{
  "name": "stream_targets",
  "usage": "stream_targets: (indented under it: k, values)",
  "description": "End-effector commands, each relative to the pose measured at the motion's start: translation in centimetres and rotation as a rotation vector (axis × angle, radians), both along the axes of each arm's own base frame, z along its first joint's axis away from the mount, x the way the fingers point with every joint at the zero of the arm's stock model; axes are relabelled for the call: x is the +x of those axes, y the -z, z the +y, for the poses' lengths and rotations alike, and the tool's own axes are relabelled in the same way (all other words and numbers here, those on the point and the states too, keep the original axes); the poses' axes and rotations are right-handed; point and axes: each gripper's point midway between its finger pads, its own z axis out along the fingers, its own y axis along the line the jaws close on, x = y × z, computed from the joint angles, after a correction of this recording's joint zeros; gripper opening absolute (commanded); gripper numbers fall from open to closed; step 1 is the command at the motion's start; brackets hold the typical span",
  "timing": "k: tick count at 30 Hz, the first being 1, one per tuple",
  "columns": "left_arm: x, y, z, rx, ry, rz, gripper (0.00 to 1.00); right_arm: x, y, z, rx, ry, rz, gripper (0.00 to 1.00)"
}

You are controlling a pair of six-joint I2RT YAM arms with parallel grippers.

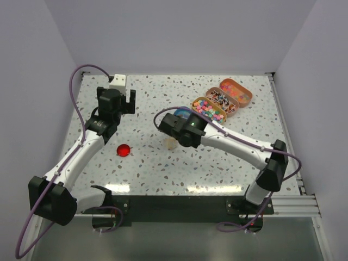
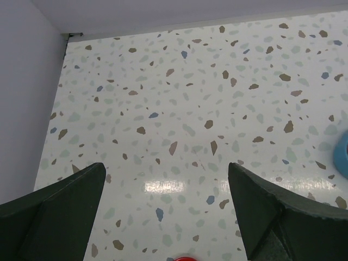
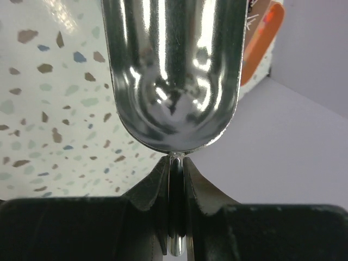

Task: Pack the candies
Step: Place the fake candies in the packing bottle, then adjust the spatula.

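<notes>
The candies (image 1: 209,109) lie in mixed colours in three oval orange tins (image 1: 246,99) at the back right of the table. My right gripper (image 3: 175,163) is shut on the thin handle of a silver metal scoop (image 3: 173,70), whose shiny bowl shows nothing inside. In the top view the right gripper (image 1: 166,122) hovers at mid-table, left of the tins. One orange tin (image 3: 267,41) shows past the scoop's rim. My left gripper (image 2: 166,173) stands open over bare table, and in the top view the left gripper (image 1: 117,100) is at the back left.
A small red round lid (image 1: 124,150) lies on the table between the arms; the lid's edge (image 2: 186,259) peeks in at the bottom of the left wrist view. A blue object (image 1: 182,113) sits just behind the right wrist. Walls close the table at the back and sides.
</notes>
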Motion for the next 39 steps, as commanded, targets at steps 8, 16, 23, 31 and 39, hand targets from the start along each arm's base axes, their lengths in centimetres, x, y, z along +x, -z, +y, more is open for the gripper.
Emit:
stream_targets:
  k: [8,16,23,31,39]
  values:
    - [-0.8,-3.5,-9.6,-0.307,0.467,-0.059,0.98,0.1,1.4,0.4,0.623,0.013,0.113,0.0]
    - [-2.7,-6.0,-15.9,-0.535,0.777,-0.006,0.88,0.5,2.2,0.7,0.814,-0.012,0.132,0.0]
    - [-4.7,-4.4,-19.8,-0.69,0.959,0.18,0.8,0.4,2.9,1.0,0.907,-0.059,0.159,0.0]
    - [-5.8,-1.8,-22.9,-0.693,1.003,0.313,0.73,0.4,2.7,1.4,0.993,-0.095,0.156,0.0]
    - [-4.9,-0.1,-23.3,-0.709,0.964,0.367,0.62,0.2,2.5,1.8,1.034,-0.118,0.157,0.0]
